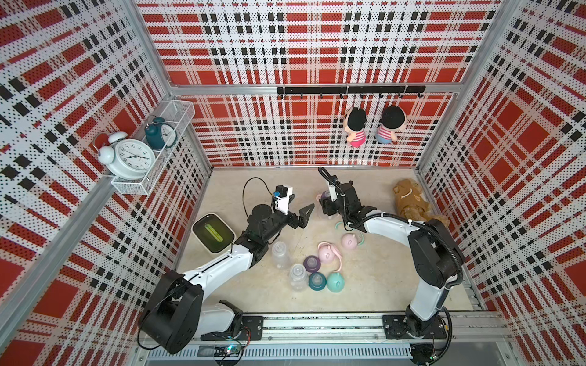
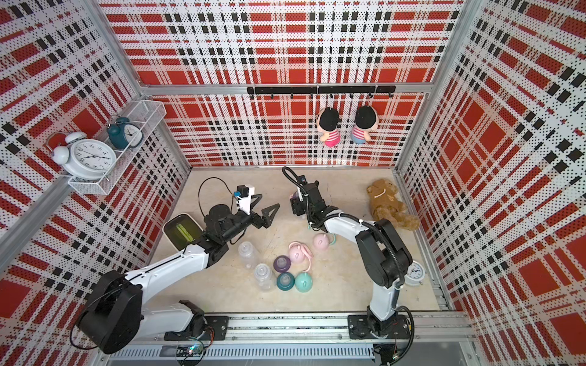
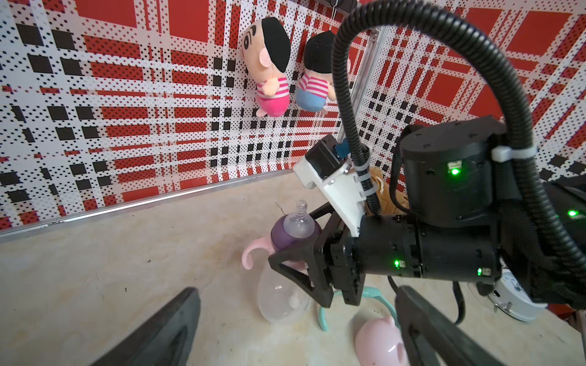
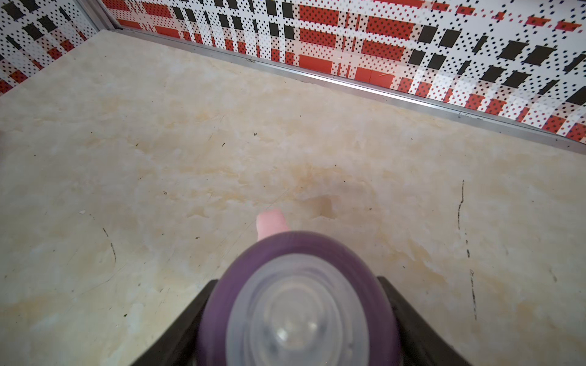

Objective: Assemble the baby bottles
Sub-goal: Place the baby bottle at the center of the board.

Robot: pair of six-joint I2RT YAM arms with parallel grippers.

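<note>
Clamping the collared pink-handled bottle (image 3: pixel 282 294) near the tabletop's (image 1: pixel 364 285) back edge, right gripper (image 3: pixel 296 244) holds it uncapped; left gripper (image 2: pixel 264 206) gapes empty; two bare bottles (image 1: pixel 280 253), collars (image 1: pixel 311 263), caps (image 1: pixel 336 282) lie loose toward the front.

Striped dolls (image 1: pixel 356 126) hang beyond the jaws of the right gripper (image 1: pixel 326 204). A brown teddy (image 1: pixel 412 199) lies to their right.
</note>
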